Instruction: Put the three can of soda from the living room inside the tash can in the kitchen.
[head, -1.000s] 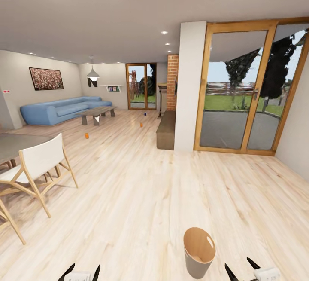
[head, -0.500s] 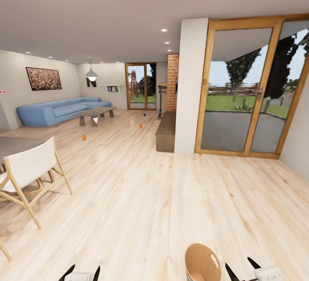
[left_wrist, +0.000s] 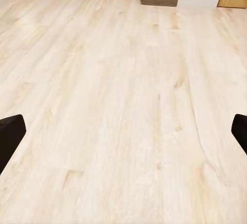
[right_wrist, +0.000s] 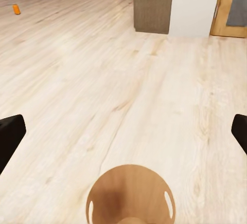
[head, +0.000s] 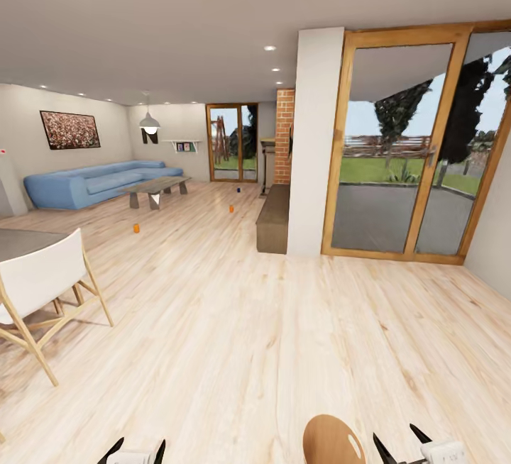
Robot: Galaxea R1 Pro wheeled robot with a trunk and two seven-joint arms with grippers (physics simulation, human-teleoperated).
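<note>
Down at the bottom of the head view, the left gripper (head: 135, 448) and the right gripper (head: 399, 444) both hang low with their dark fingers spread apart and nothing between them; the two wrist views agree, each showing black fingertips wide at the edges over bare floor (left_wrist: 128, 106).

Just beside the right gripper stands the trash can (head: 333, 441), its coppery inside and one slot handle facing up, cut off by the lower edge. Over the last second it has slid down the head view, and the white chair (head: 42, 286) has drifted out to the left, so the whole picture has shifted: the robot has rolled forward up to the bin and is coming to a stop there.

Far ahead, an orange can (head: 136, 228) stands on the floor near the coffee table (head: 152, 187), with the blue sofa (head: 92, 181) behind it. A second orange can (head: 231, 208) stands further right, near the low cabinet (head: 273, 219). A small dark speck (head: 239, 190) beyond it is probably the blue can, though it is too tiny to be sure.

Judging from this, no can has been collected yet; the robot is stopping at the bin, and every can remains well apart from the bin.
</note>
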